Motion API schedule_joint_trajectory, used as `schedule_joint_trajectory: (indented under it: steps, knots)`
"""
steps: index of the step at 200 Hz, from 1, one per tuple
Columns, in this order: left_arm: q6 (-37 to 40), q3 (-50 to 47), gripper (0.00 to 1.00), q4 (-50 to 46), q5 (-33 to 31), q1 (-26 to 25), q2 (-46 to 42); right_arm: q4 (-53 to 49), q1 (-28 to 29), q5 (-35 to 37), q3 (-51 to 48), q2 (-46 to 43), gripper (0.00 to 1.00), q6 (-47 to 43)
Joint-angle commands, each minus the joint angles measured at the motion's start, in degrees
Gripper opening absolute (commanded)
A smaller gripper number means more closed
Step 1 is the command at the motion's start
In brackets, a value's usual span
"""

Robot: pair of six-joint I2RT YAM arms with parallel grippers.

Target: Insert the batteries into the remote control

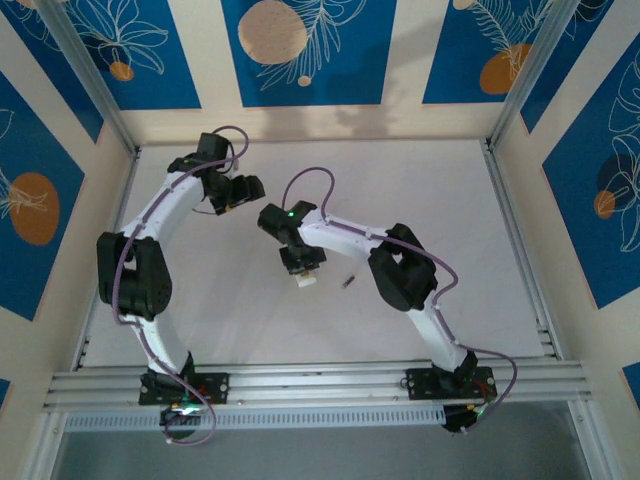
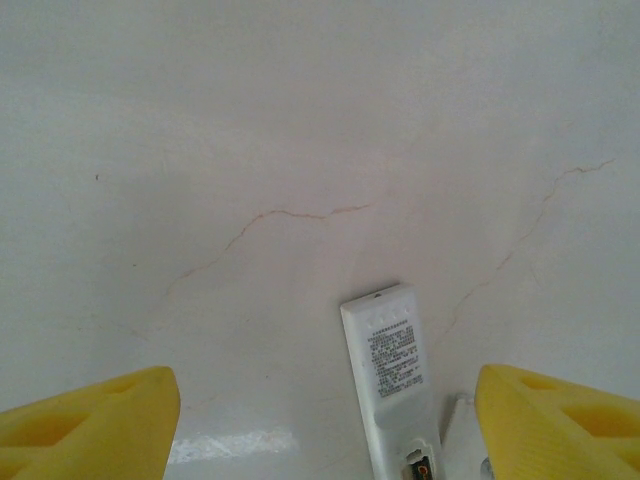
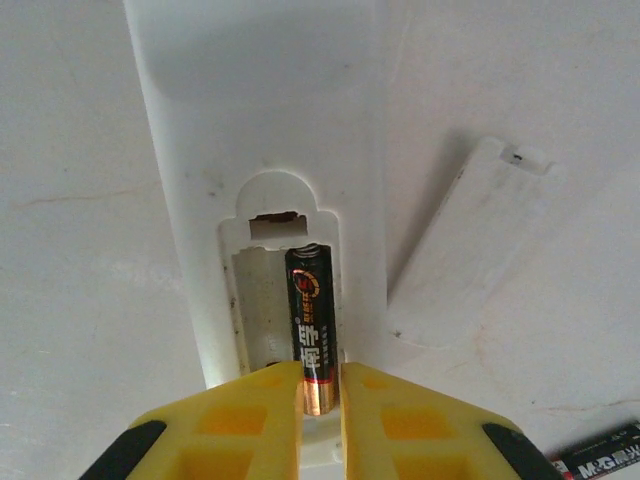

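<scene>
The white remote control [image 3: 260, 130] lies face down with its battery bay open. One black and gold battery [image 3: 312, 320] lies in the right slot of the bay; the left slot is bare. My right gripper [image 3: 322, 385] is shut on that battery's gold end, a yellow finger on each side. A second battery [image 3: 600, 462] lies on the table to the right, also seen as a small dark cylinder [image 1: 348, 281]. My left gripper [image 2: 325, 400] hovers open over bare table beyond the remote's [image 2: 392, 380] other end, nothing between its fingers [image 2: 90, 430].
The remote's loose white battery cover [image 3: 470, 250] lies on the table just right of the remote. The white tabletop [image 1: 420, 190] is bounded by metal rails and patterned walls. The left arm [image 1: 150, 260] bends along the left side.
</scene>
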Motion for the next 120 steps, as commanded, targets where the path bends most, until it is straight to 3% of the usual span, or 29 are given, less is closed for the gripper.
schedule_joint_trajectory:
  steps: [1, 30, 59, 90, 120]
  knots:
    - [-0.38, -0.37, 0.77, -0.26, 0.82, 0.68, -1.77, -1.89, -0.2, 1.36, 1.64, -0.99, 0.18, 0.15]
    - [-0.36, -0.51, 0.77, -0.15, 0.92, 0.75, -1.81, -1.88, -0.27, 1.46, 1.34, -3.67, 0.18, 1.16]
    - [0.12, -0.9, 0.77, 0.94, 3.27, 0.67, -2.16, 2.35, -0.66, 1.0, -4.03, -12.55, 0.19, 4.12]
    - [2.6, -2.67, 0.78, 7.4, 15.41, -0.92, -3.61, 9.97, -3.81, -0.7, -19.68, -25.58, 0.25, 13.4]
    - [7.68, -2.75, 0.83, 7.92, 16.6, -5.81, -4.59, 15.5, -8.39, -3.68, -33.38, -32.13, 0.3, 20.16]
